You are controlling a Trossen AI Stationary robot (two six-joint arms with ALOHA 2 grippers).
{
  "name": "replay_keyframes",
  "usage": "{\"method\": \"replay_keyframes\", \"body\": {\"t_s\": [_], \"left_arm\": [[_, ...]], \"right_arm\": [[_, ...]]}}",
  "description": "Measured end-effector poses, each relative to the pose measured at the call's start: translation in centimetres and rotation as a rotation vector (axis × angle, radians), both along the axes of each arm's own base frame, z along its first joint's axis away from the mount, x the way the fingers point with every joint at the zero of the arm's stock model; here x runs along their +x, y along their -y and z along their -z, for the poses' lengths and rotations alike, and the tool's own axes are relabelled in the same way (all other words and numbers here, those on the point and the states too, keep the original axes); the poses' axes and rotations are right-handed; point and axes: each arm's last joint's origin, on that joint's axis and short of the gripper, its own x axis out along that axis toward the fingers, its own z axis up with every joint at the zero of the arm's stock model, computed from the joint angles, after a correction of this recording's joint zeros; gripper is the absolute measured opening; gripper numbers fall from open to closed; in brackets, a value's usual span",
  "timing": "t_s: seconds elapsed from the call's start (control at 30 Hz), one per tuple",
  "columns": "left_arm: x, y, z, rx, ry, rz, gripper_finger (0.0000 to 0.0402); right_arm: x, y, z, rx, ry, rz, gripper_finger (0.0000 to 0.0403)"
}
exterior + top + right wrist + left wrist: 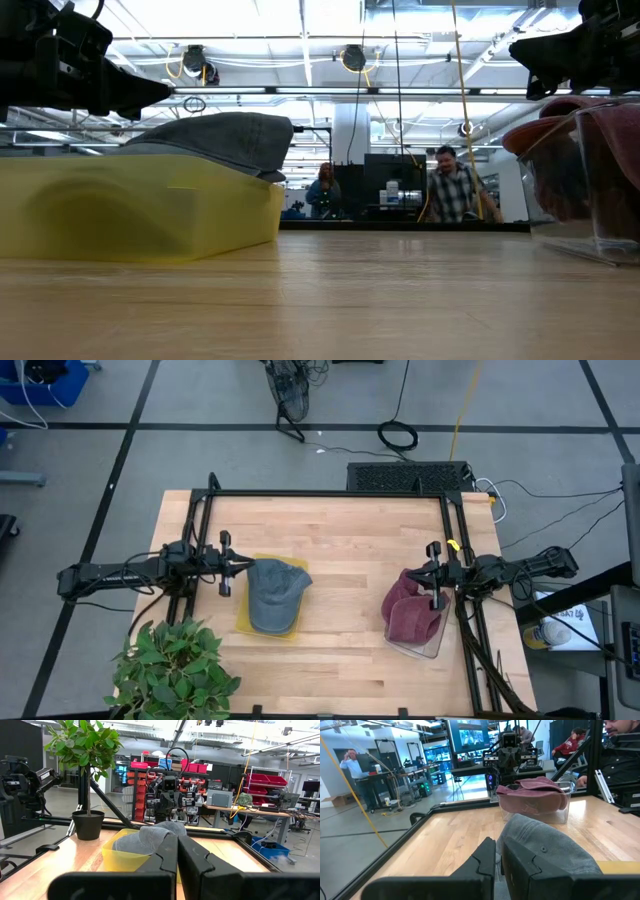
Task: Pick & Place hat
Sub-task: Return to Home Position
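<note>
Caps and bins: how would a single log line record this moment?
left gripper shut, by yellow bin | right gripper shut, by clear bin | blue cap in yellow bin | maroon caps in clear bin

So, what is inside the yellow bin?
A grey-blue cap lies on top in the yellow bin, rising above its rim. Whatever lies under that cap is covered and cannot be seen.
</note>
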Motion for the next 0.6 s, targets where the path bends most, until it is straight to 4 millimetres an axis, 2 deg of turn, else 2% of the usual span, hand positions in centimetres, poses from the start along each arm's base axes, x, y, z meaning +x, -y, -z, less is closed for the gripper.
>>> {"method": "replay_keyframes", "body": {"t_s": [0.6], "left_arm": [[0.00, 0.00, 0.00, 0.000, 0.000, 0.000, 0.0037]], "right_arm": [[0.00, 0.00, 0.00, 0.000, 0.000, 0.000, 0.0000]]}}
